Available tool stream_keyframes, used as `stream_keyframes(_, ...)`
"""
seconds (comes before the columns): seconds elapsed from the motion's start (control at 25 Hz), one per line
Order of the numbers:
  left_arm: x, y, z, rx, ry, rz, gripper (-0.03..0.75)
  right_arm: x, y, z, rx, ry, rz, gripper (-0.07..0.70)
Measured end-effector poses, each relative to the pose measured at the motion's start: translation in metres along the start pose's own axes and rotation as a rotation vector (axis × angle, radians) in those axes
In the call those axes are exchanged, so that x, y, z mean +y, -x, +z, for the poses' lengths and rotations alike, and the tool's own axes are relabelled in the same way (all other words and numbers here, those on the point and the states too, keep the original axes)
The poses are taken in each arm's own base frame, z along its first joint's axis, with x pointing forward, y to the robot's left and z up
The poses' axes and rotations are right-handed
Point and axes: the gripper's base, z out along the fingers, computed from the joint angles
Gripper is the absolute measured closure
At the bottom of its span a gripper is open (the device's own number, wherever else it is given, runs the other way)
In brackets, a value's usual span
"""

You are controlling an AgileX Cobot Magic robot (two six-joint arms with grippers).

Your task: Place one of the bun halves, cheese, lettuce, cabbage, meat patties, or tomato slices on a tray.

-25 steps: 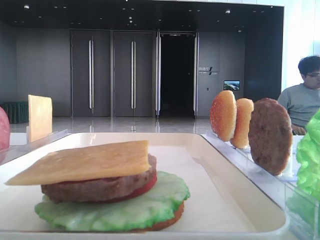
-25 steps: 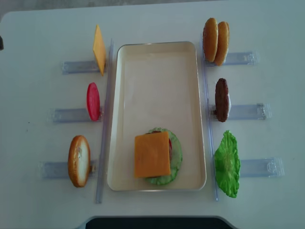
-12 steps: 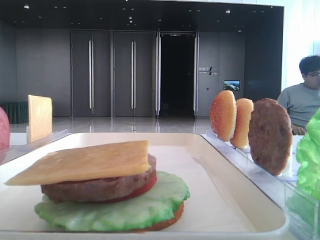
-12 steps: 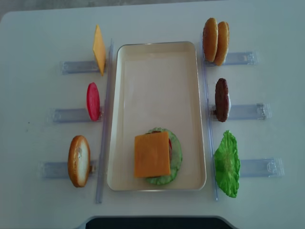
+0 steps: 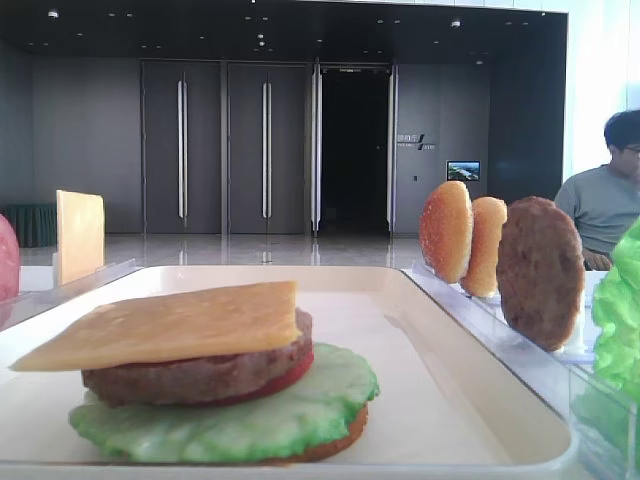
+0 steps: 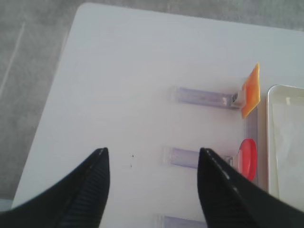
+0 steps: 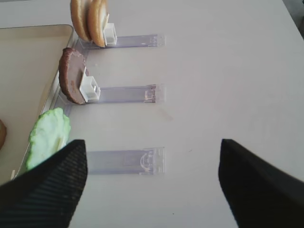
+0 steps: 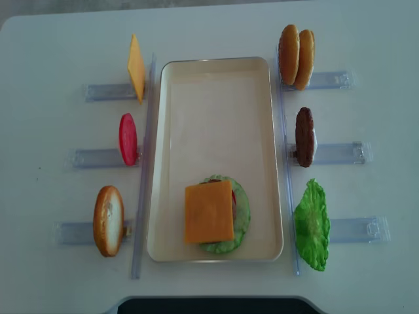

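So the tray [image 8: 216, 85] sits dead center on the table [image 8: 52, 46], with a stack at its 6 o'clock end: cheese [image 8: 209, 211] on top, patty, tomato, lettuce [image 8: 243, 210] underneath. Racks at 9 o'clock hold cheese, tomato, a bun; at 3 o'clock buns, patty, lettuce.

Your overhead shot was evenly lit and soft, the white table [image 8: 59, 39] dim and greyish with barely any shadows. The low view had a dim dark hall behind and bright daylight coming in at the right edge, and the lettuce [image 5: 622, 310] up close there went blurry. Both wrist views looked washed out and soft, with the gripper fingers [image 6: 85, 190] as fuzzy dark blobs.
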Motion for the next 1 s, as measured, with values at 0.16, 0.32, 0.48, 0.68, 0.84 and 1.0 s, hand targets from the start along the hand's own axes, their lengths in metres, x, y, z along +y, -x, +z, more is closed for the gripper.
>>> stream_keyframes(0.16,-0.006,-0.018,-0.046,-0.122,0.015,0.024,0.265,0.0,0.0,0.0,0.0,0.0,0.0,0.09)
stream_keyframes(0.32,-0.012,-0.044,-0.082,-0.228,0.03,0.042,0.265,0.0,0.0,0.0,0.0,0.0,0.0,0.09)
stream_keyframes(0.48,-0.016,-0.076,-0.09,-0.247,0.046,0.07,0.265,0.0,0.0,0.0,0.0,0.0,0.0,0.09)
stream_keyframes(0.68,-0.019,-0.122,-0.084,-0.235,0.074,0.113,0.265,0.0,0.0,0.0,0.0,0.0,0.0,0.09)
stream_keyframes(0.84,-0.024,-0.159,-0.082,-0.259,0.082,0.122,0.265,0.0,0.0,0.0,0.0,0.0,0.0,0.09)
stream_keyframes(1.0,-0.027,-0.191,-0.074,-0.299,0.089,0.124,0.265,0.0,0.0,0.0,0.0,0.0,0.0,0.09)
